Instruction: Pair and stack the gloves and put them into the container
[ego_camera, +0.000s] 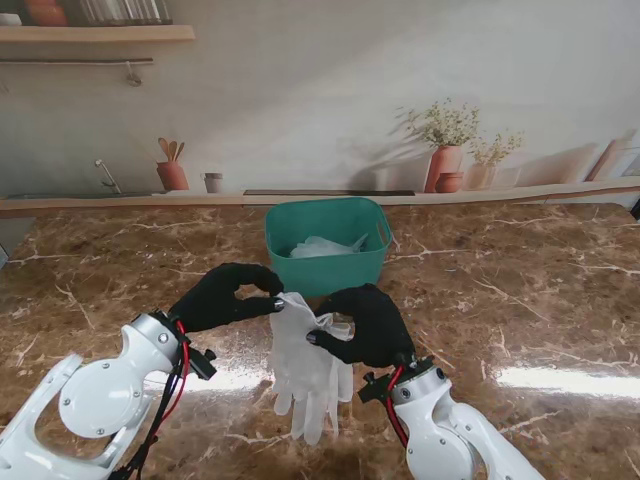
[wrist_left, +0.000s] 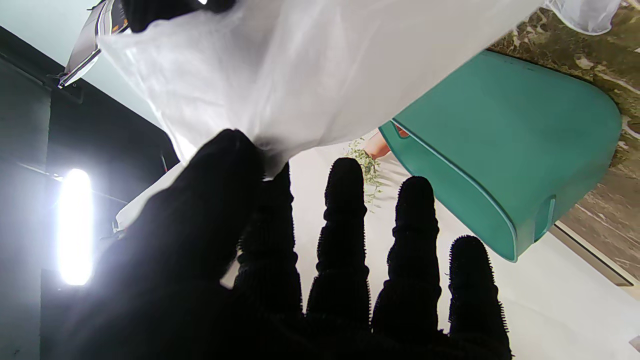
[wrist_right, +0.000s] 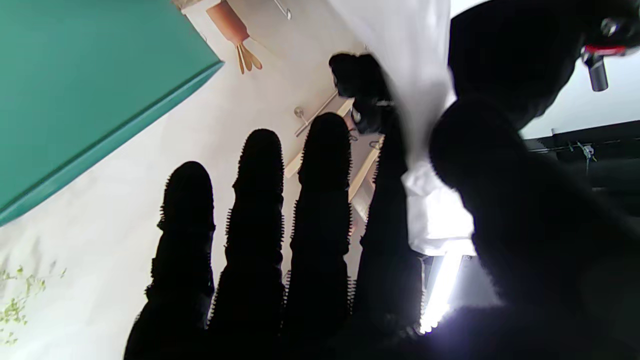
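**Both hands pinch the gloves in front of the bin**

Your black-gloved left hand (ego_camera: 222, 297) pinches the cuff of the thin white disposable gloves (ego_camera: 308, 368), which hang just on your side of the teal plastic container (ego_camera: 327, 243). Your right hand (ego_camera: 371, 326) pinches the same cuff between thumb and forefinger, its other fingers extended. More white gloves (ego_camera: 322, 246) lie inside the container.

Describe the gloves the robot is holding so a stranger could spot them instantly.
Start at the green container in the middle of the brown marble table. Just nearer to me, the left hand and right hand, both black, pinch the cuff end of the white gloves, whose fingers trail toward me. Unlike the pale gloves inside the container, these hang between the hands outside it.
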